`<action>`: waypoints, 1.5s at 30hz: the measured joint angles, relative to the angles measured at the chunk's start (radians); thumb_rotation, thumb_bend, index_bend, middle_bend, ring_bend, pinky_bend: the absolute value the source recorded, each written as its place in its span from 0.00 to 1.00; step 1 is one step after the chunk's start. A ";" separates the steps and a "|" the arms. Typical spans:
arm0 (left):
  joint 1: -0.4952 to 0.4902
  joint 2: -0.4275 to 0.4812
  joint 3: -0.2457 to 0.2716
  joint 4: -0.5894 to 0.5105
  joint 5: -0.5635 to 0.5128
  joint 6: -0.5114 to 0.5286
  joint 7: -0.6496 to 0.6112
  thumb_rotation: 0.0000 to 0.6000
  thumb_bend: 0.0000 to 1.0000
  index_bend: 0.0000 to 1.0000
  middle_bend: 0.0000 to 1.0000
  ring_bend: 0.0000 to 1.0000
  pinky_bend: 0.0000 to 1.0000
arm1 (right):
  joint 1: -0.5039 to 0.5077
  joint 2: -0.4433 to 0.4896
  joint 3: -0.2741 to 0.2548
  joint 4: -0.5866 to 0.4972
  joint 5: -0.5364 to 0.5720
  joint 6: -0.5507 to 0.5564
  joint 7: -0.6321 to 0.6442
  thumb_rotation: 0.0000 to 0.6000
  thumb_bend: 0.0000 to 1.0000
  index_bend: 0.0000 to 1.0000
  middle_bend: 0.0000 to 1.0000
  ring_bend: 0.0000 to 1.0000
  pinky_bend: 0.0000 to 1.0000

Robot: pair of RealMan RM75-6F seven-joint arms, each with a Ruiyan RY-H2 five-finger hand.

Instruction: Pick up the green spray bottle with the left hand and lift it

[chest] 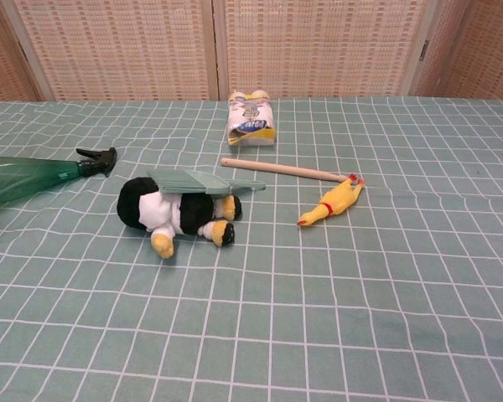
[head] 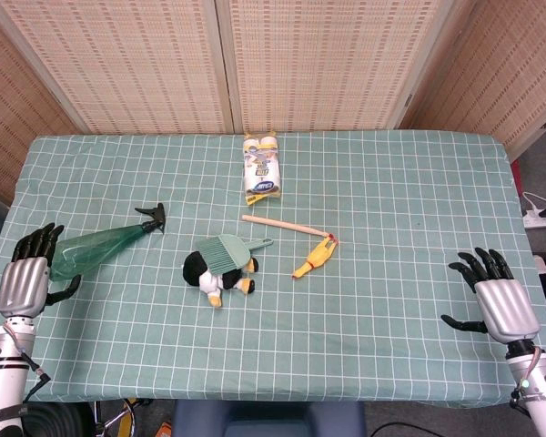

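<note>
The green spray bottle (head: 96,248) lies on its side at the table's left, black nozzle (head: 153,217) pointing right and away. In the chest view the bottle (chest: 21,180) reaches in from the left edge. My left hand (head: 25,278) is held above the table at the bottle's base, with fingers spread above the base and the thumb below it. They are not closed on it. My right hand (head: 499,300) is held open above the cloth at the far right, holding nothing. Neither hand shows in the chest view.
A black-and-white plush toy (head: 217,273) with a green brush (head: 227,250) on it lies mid-table. Beside it are a wooden stick (head: 282,225) and a yellow rubber chicken (head: 315,259). A white packet (head: 261,170) sits further back. The green checked cloth (head: 364,328) covers the table.
</note>
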 measured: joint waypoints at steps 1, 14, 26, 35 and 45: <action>0.000 0.000 0.000 0.001 0.000 0.001 -0.001 1.00 0.30 0.00 0.00 0.00 0.05 | 0.000 0.000 0.000 0.000 0.000 -0.001 -0.001 1.00 0.00 0.24 0.12 0.00 0.00; 0.000 0.000 -0.005 0.007 -0.001 -0.006 -0.024 1.00 0.30 0.00 0.00 0.00 0.05 | 0.001 0.001 0.002 -0.009 0.009 -0.005 -0.015 1.00 0.00 0.24 0.12 0.00 0.00; -0.054 0.000 -0.038 -0.096 -0.022 -0.008 0.116 1.00 0.30 0.00 0.00 0.00 0.06 | 0.006 0.002 0.002 -0.013 0.008 -0.013 -0.019 1.00 0.00 0.23 0.12 0.00 0.00; -0.265 -0.112 -0.105 -0.152 -0.268 -0.062 0.528 1.00 0.30 0.00 0.00 0.00 0.08 | 0.008 0.005 0.002 -0.007 0.005 -0.016 0.002 1.00 0.00 0.23 0.13 0.00 0.00; -0.499 -0.348 -0.181 0.140 -0.702 -0.103 0.777 1.00 0.30 0.00 0.04 0.02 0.11 | 0.009 0.007 0.001 0.000 0.000 -0.019 0.020 1.00 0.00 0.23 0.14 0.00 0.00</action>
